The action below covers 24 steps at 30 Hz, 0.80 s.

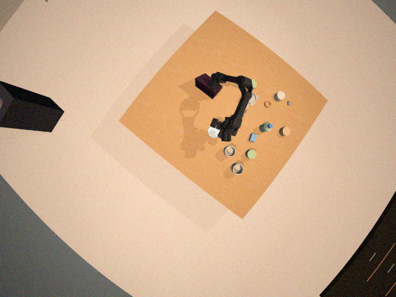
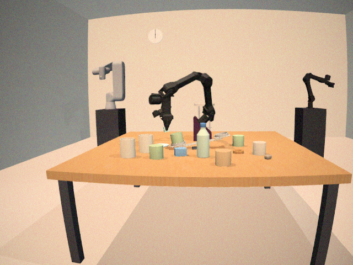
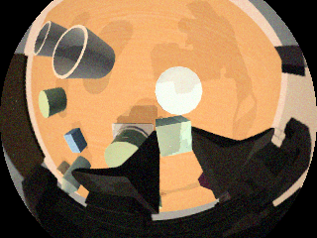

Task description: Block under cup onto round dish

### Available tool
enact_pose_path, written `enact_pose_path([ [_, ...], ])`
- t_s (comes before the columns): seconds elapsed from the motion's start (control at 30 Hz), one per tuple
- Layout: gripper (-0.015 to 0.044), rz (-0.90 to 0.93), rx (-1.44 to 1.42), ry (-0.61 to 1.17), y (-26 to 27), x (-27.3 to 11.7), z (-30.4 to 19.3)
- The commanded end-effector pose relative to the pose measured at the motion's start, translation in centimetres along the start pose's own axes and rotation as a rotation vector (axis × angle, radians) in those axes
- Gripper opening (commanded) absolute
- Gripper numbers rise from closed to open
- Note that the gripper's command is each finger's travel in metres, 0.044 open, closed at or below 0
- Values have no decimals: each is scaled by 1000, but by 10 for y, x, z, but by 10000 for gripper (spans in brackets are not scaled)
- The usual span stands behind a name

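My gripper is shut on a small pale green block and holds it above the table. In the wrist view the block sits just short of the round white dish. In the front view the gripper hangs above the thin white dish. One green cup stands on the near end of the balance. It also shows in the wrist view. The other green cup stands off the balance. From above, the arm hides the block, and the dish shows beside the gripper.
Two open beige cups, a green cylinder, a blue cube and a bottle stand close by. Two tan cylinders, a ring and a small grey piece lie farther right.
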State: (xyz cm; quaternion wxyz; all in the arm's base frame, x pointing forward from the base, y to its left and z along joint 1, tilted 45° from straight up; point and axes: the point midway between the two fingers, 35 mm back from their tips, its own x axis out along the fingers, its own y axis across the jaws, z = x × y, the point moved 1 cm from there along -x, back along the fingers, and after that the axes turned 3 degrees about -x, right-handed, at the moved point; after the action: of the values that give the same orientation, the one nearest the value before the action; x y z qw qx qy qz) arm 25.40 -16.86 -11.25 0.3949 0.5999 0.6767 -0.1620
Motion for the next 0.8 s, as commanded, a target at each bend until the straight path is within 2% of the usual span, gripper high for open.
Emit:
enact_pose_path([
  [0.0,0,0,-3,5,-25,14,19],
  [0.33,0,2,-4,14,-43,30,30],
  [0.57,0,3,-5,15,-43,67,29],
  [0.77,0,3,-5,15,-43,69,29],
])
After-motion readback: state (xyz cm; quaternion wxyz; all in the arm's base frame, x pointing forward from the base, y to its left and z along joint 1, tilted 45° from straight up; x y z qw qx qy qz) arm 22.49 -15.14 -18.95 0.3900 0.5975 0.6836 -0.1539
